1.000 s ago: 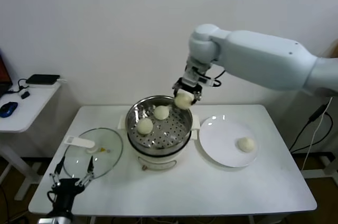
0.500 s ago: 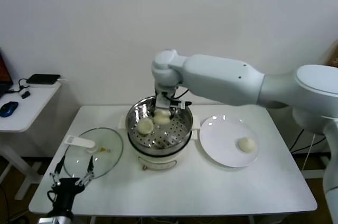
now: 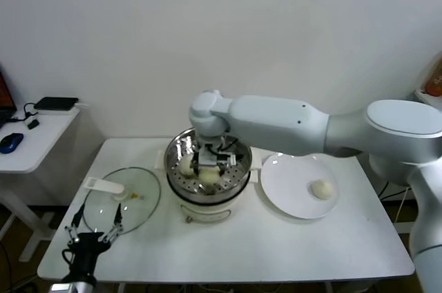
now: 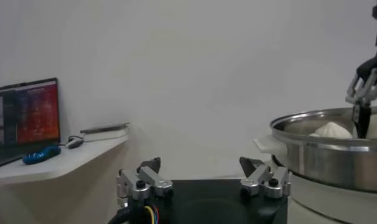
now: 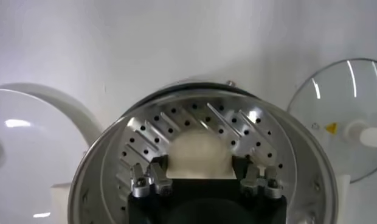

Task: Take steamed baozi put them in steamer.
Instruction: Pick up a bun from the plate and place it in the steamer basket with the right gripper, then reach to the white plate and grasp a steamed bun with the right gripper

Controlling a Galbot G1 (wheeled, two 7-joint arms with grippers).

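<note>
Down inside the steamer (image 3: 236, 175) now, the right pincer (image 3: 209, 166) has lowered, still clasping a baozi (image 3: 209, 176)

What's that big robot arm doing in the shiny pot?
The right gripper is down inside the steamer, holding a baozi between its fingers, just above the holey bottom. Two other baozi already sit in the steamer, and one more waits on the plate. The glass lid lies on the table beside the steamer. The left gripper rests open at the table's near edge, doing nothing.
</note>
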